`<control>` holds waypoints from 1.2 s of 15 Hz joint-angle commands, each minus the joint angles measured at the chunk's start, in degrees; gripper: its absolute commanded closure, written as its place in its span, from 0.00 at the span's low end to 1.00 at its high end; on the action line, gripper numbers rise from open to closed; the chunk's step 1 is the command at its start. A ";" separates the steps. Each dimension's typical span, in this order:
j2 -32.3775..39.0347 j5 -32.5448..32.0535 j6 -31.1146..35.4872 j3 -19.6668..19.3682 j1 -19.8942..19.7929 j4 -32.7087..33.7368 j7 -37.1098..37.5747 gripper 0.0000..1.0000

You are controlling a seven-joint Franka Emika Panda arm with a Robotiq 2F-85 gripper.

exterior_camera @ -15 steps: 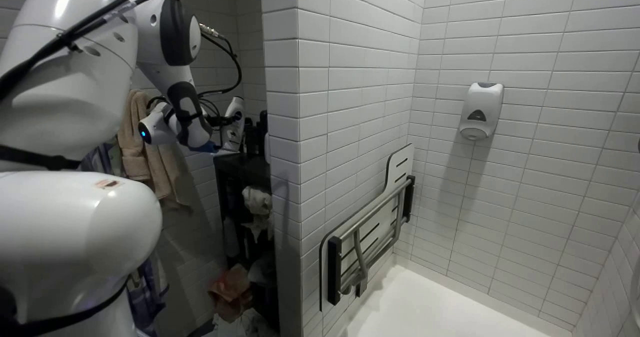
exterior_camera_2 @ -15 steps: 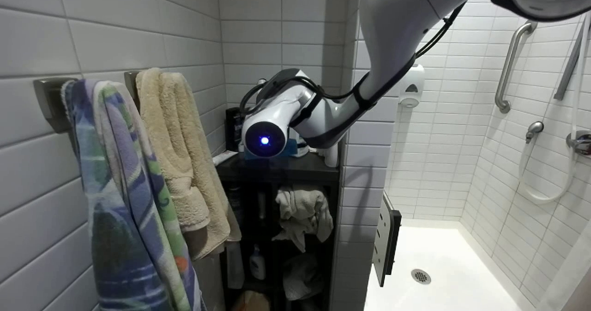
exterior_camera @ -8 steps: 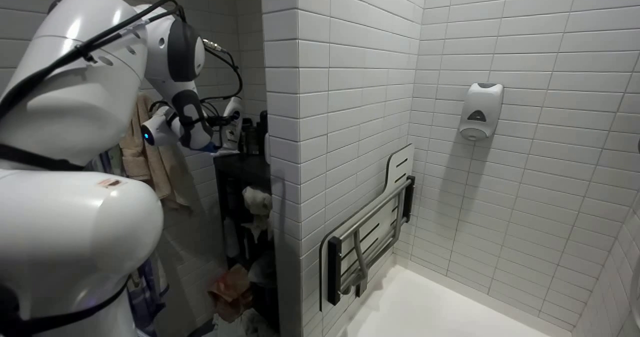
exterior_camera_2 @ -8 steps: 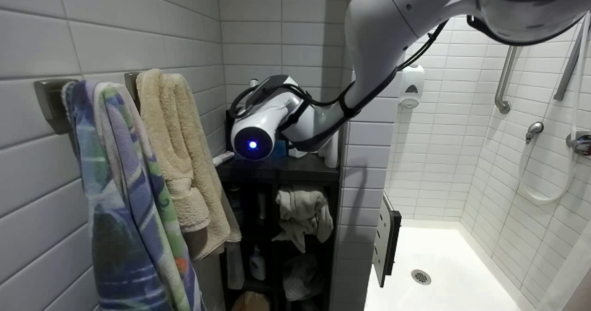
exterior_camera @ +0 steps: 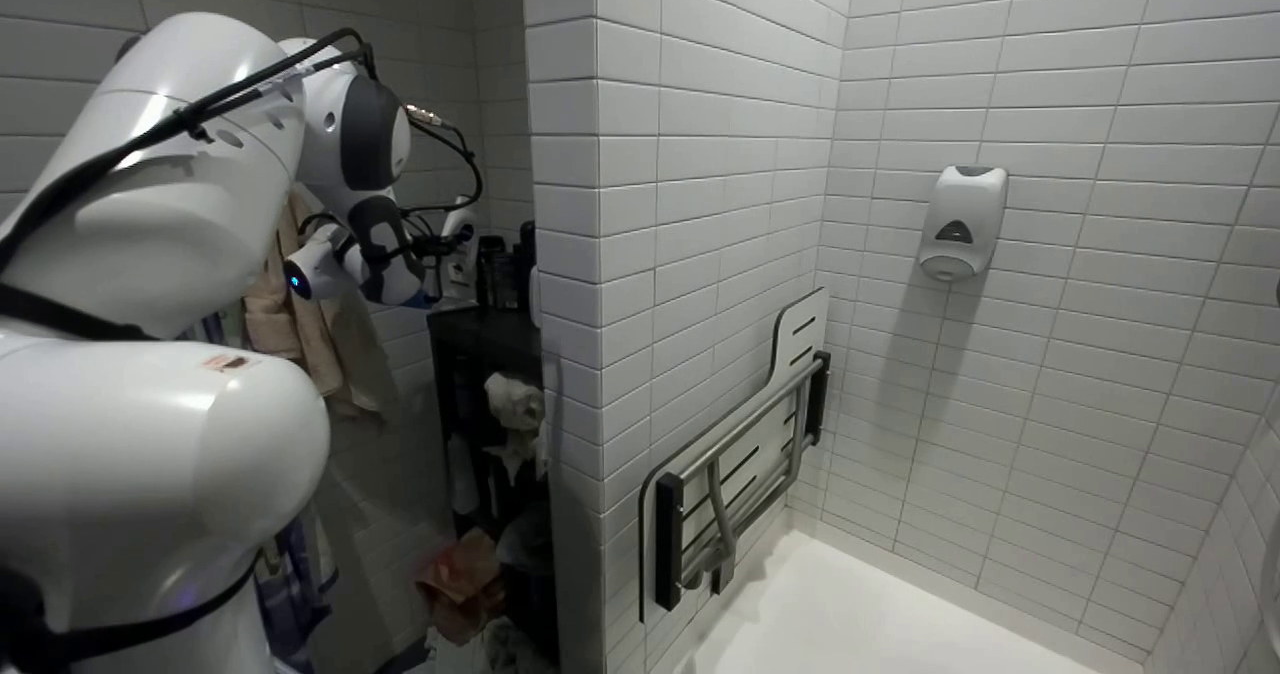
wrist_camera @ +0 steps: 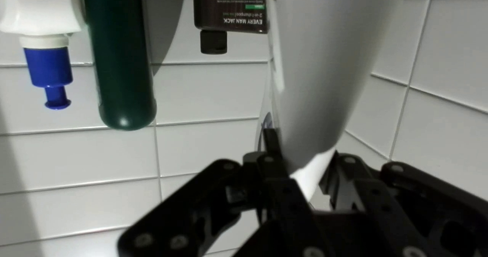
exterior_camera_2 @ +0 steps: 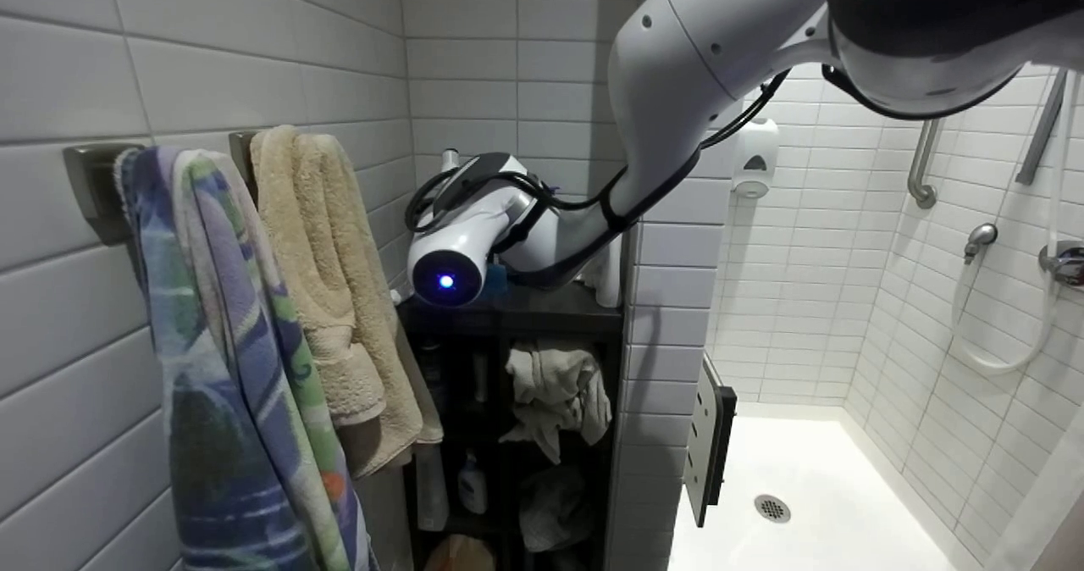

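My end effector point(wrist_camera: 303, 156) is clamped on the white bottle point(wrist_camera: 324, 58), fingers point(wrist_camera: 271, 142) on opposite sides near its narrowing part, no gap I can make out. So the bottle sits right between them, directly in front of my wrist. Key relation: its long axis runs crosswise to my reach, roughly up and down with a lean. In an exterior view its top shows above the end effector. Wrist view is upside down, so the wider body at its top points downward in the room. Whole thing is at the black shelf unit point(exterior_camera: 485, 324); can't tell if the base touches the shelf top. Only one arm point(exterior_camera_2: 660, 113) here, mine.

Around it: brown shampoo bottle point(wrist_camera: 230, 7) behind, partly covered; green bottle point(wrist_camera: 120, 58) and blue-pump bottle point(wrist_camera: 45, 41) further off to the same side, apart. Beige towel point(exterior_camera_2: 339, 300) hangs on the wall near my arm.
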 commanded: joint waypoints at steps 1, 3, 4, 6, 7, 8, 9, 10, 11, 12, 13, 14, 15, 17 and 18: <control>0.16 -5.38 -3.64 -2.21 1.29 -0.15 3.02 0.94; 0.81 -7.19 -5.23 -2.56 1.26 -0.79 3.57 0.94; 1.12 -7.92 -5.95 -2.60 1.29 -0.89 3.78 0.94; 1.82 -9.79 -5.97 -2.36 1.30 -0.84 4.24 0.94; 2.38 -11.02 -6.23 -2.46 1.65 -0.65 3.92 0.94; 2.83 -11.95 -6.02 -2.34 1.77 -0.40 3.77 0.94; 3.29 -12.63 -6.01 -2.21 1.88 -0.04 3.67 0.94; 3.53 -13.27 -6.06 -2.11 1.97 0.08 3.64 0.94; 3.71 -13.79 -6.26 -2.06 2.07 0.19 3.62 0.94; 3.85 -14.24 -6.42 -2.05 2.22 0.25 3.54 0.94; 3.94 -14.88 -6.83 -2.16 2.41 0.26 3.44 0.94; 3.76 -14.99 -7.23 -2.76 2.89 0.09 3.55 0.94; 2.77 -12.82 -6.99 -7.38 6.65 0.23 5.06 0.94; 2.97 -12.74 -8.07 -9.32 7.88 0.81 5.69 0.94; 3.28 -12.73 -8.45 -10.68 8.61 1.40 6.04 0.94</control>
